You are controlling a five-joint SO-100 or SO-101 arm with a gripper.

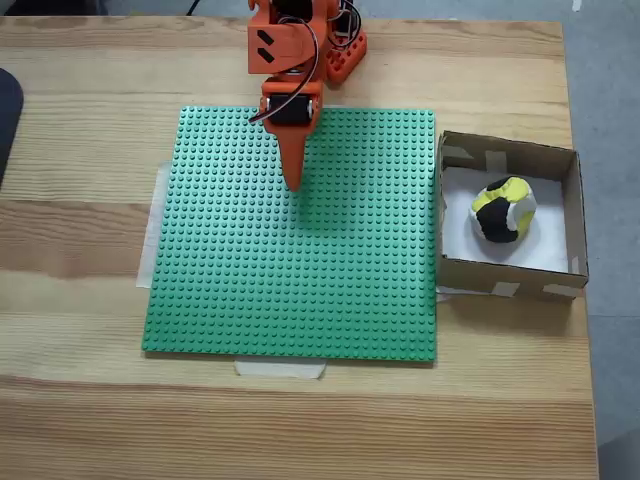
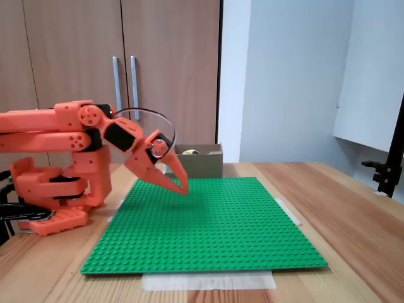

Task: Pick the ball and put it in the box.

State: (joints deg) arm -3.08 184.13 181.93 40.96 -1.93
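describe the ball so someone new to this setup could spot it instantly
In a fixed view from above, start at the big green studded baseplate on the wooden table; a shallow brown cardboard box sits against its right edge. The ball lies inside on the white bottom: small, lumpy, patched yellow, white and black, the box's sole content.

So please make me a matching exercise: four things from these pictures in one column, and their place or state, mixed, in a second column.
1. ball
2. box
3. gripper
4. green studded plate

a. taped flat on the table
b. above the plate, holding nothing
c. inside the box
d. beside the plate's edge

Pairs: 1-c, 2-d, 3-b, 4-a
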